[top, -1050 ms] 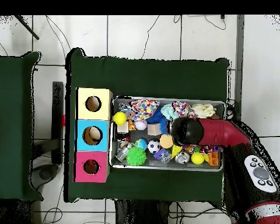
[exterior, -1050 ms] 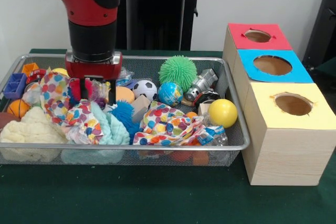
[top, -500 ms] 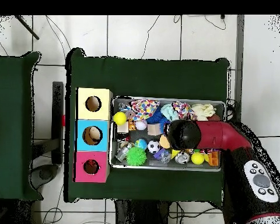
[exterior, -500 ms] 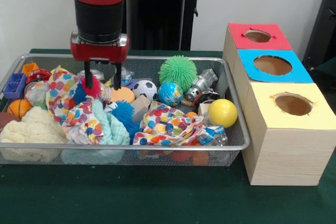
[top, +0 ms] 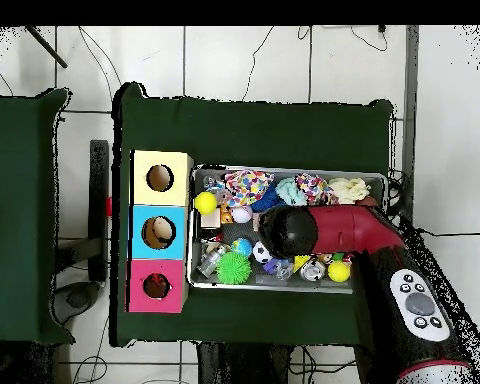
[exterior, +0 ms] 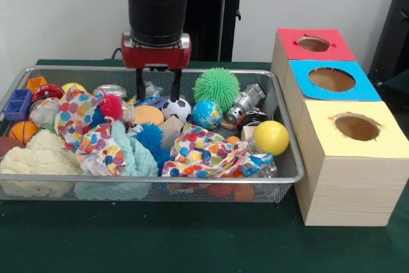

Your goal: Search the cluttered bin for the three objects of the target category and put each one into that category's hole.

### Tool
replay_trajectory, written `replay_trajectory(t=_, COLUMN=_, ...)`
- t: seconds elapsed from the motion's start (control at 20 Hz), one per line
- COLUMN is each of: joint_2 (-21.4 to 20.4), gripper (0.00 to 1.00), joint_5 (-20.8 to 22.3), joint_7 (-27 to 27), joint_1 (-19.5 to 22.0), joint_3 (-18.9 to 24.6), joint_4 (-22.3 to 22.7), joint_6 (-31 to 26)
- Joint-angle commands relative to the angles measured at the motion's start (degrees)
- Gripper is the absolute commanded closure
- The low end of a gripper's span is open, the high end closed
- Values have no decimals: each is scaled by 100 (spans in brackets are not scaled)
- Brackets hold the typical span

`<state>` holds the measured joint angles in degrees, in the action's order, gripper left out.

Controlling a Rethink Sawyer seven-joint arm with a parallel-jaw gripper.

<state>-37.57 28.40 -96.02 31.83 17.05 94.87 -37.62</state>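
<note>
From the front we see the gripper (exterior: 156,91) hanging over the back of the wire bin (exterior: 281,177), its two dark fingers (exterior: 139,86) spread apart with nothing between them, their tips just above the soccer ball (exterior: 176,108) and the orange disc (exterior: 149,115). Round balls sit close by: a globe ball (exterior: 207,114) beside the soccer ball, a green spiky ball (exterior: 216,87) behind it, and a yellow ball (exterior: 271,137) near the bin's right wall. A silver toy robot (exterior: 245,103) lies between the green and yellow balls. Spotted cloth (exterior: 203,153) covers the front middle, with a second spotted cloth (exterior: 77,114), a mint towel (exterior: 133,156) and a cream towel (exterior: 35,158) heaped at the left, burying whatever lies beneath. A red fuzzy ball (exterior: 112,106) and a blue fuzzy ball (exterior: 151,137) poke out of them. Right of the bin stand the red box (exterior: 313,45), blue box (exterior: 332,80) and yellow box (exterior: 358,129), each with a round hole on top. From overhead, the red arm (top: 349,228) crosses the bin and hides its middle; we cannot see the fingers here. The yellow ball (top: 205,203) lies by the wall nearest the boxes, and the green spiky ball (top: 233,267) lies in the bin on the side of the red box (top: 156,286).
</note>
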Motion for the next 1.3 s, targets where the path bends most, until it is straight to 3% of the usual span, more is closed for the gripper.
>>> replay_trajectory(t=0.05, joint_2=323, gripper=0, joint_5=-188, joint_7=68, joint_1=-168, joint_3=414, joint_4=141, joint_6=-268)
replay_trajectory(t=0.35, joint_2=639, gripper=0, joint_5=-209, joint_7=-76, joint_1=-450, joint_3=422, joint_4=-246, joint_6=-70)
replay_trajectory(t=0.65, joint_2=917, gripper=0, joint_5=-265, joint_7=-250, joint_1=-557, joint_3=418, joint_4=-362, joint_6=303)
replay_trajectory(t=1.3, joint_2=934, gripper=0, joint_5=-444, joint_7=-624, joint_1=-828, joint_3=293, joint_4=-533, joint_6=645)
